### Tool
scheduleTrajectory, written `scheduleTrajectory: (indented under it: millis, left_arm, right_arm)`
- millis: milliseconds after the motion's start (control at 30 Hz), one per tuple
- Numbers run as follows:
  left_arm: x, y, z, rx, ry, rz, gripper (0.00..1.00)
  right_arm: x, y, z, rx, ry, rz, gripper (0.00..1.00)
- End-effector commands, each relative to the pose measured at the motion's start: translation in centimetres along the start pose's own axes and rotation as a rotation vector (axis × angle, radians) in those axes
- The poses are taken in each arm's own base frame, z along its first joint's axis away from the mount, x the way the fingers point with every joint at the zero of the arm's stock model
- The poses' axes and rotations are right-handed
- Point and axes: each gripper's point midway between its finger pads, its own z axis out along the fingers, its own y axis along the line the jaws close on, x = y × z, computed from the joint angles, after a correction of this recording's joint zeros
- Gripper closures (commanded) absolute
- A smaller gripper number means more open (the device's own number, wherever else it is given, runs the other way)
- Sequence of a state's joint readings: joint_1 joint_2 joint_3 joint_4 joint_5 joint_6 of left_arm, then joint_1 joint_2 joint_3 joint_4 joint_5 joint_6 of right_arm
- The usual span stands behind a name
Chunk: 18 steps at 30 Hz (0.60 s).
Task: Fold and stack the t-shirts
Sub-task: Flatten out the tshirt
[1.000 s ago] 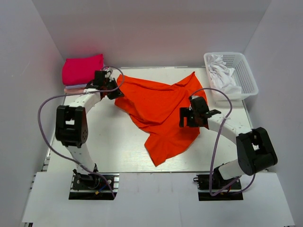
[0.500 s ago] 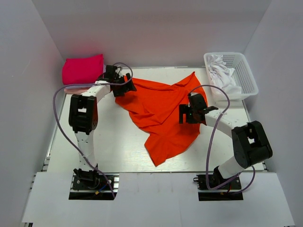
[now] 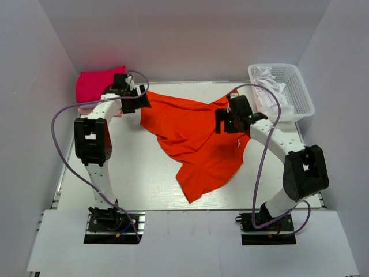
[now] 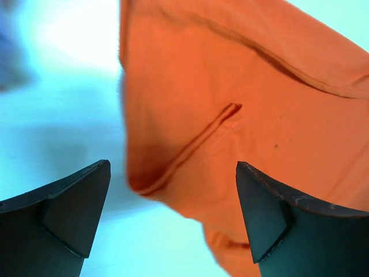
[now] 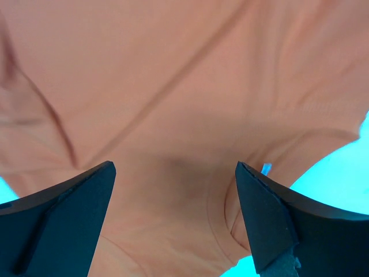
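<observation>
The orange shirt (image 3: pixel 193 135) is lying loose and crumpled across the middle of the table (image 3: pixel 132 173), one corner reaching toward the far right and a rumpled tail trailing toward the near edge. The magenta shirt (image 3: pixel 95 83) is sitting folded in the far left corner, well apart from the orange one's middle, with a thin pale pink layer (image 3: pixel 89 108) showing under it; how many shirts are making up that layer is too small to tell. The left gripper (image 3: pixel 141 104) is hovering at the orange shirt's far left edge, just beside the magenta one; in its wrist view the left gripper (image 4: pixel 173 167) is standing spread wide and grasping nothing, with the shirt's hemmed edge (image 4: pixel 242 115) and bare table showing below it. The right gripper (image 3: pixel 229 121) is hanging over the shirt's far right part, and in its wrist view the right gripper (image 5: pixel 174 167) is likewise gaping, released, with creased orange cloth (image 5: pixel 173 104) filling the space under it. A white basket (image 3: pixel 300 95) is resting at the far right, holding white cloth (image 3: pixel 271 86).
</observation>
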State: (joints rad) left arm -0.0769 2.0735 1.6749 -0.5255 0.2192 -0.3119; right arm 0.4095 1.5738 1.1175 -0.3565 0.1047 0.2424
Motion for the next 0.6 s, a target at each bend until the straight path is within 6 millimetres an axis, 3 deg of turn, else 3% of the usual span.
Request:
scheduleTrajectory:
  millis: [0,67,100,233,333,367,500,567]
  left_arm:
    - [-2.8,-1.6,-4.5,0.099,-0.039,0.139,0.0]
    - [-1.8,-2.3,-5.4,0.166,-0.025,0.232,0.0]
    - [-2.3,-2.9,-6.8,0.179,-0.052,0.263,0.0]
    - [-2.8,-5.2,-9.0,0.292,-0.082,0.346,0.0]
    - [-3.4,-7.7,-9.8,0.437,-0.07,0.406,0.0]
    - [-2.6,-7.2,-8.2,0.446,-0.02,0.399,0.0]
    - [-0.6,-5.1,-5.0,0.414,0.101,0.339,0.0]
    - [0.2,-4.6,-4.5,0.412,0.135,0.344,0.0]
  right_arm:
    - [-3.0,0.8,-1.9,-0.04,-0.006,-0.028,0.1]
    - [-3.2,0.7,-1.8,-0.046,0.006,-0.007,0.1]
    - [-4.3,1.1,-2.0,-0.06,-0.017,0.007,0.1]
    - [-7.1,2.7,-2.0,-0.167,-0.088,0.02,0.1]
    - [-7.5,3.1,-1.4,-0.202,-0.073,0.024,0.1]
    - [-7.3,3.1,-1.1,-0.201,-0.064,0.025,0.1]
    - [-7.1,2.7,-0.8,-0.2,-0.078,0.006,0.1]
    - [-7.6,2.7,-0.4,-0.218,-0.095,-0.003,0.1]
